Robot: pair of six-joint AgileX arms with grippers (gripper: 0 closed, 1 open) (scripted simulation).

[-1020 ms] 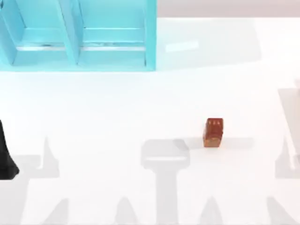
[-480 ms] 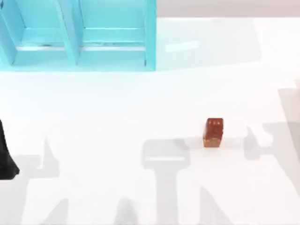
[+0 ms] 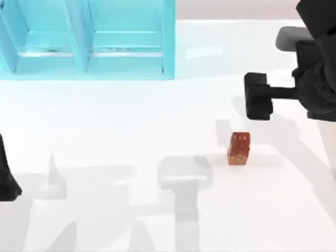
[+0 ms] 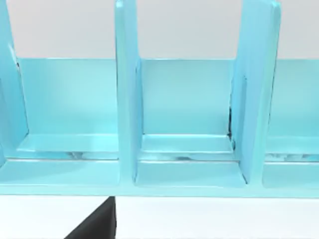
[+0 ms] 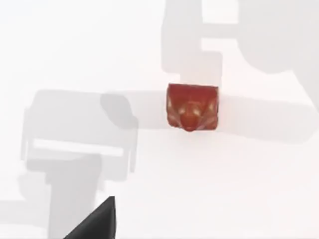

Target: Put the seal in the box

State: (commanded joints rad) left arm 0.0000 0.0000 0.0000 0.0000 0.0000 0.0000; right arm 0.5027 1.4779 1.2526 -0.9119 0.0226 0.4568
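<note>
Right gripper [image 3: 258, 96] enters from the table's right side, above and well apart from the seal [image 3: 239, 148]; whether its fingers are apart or together cannot be told. The seal lies on the white table [image 3: 131, 121], right of centre, nothing between it and the turquoise box [image 3: 86, 42] at far left. The left arm [image 3: 6, 176] rests at the left edge.

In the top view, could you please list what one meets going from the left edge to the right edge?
Left arm parked at the left edge → blue box at the far left → seal lying on the white table → right arm at the far right.
</note>
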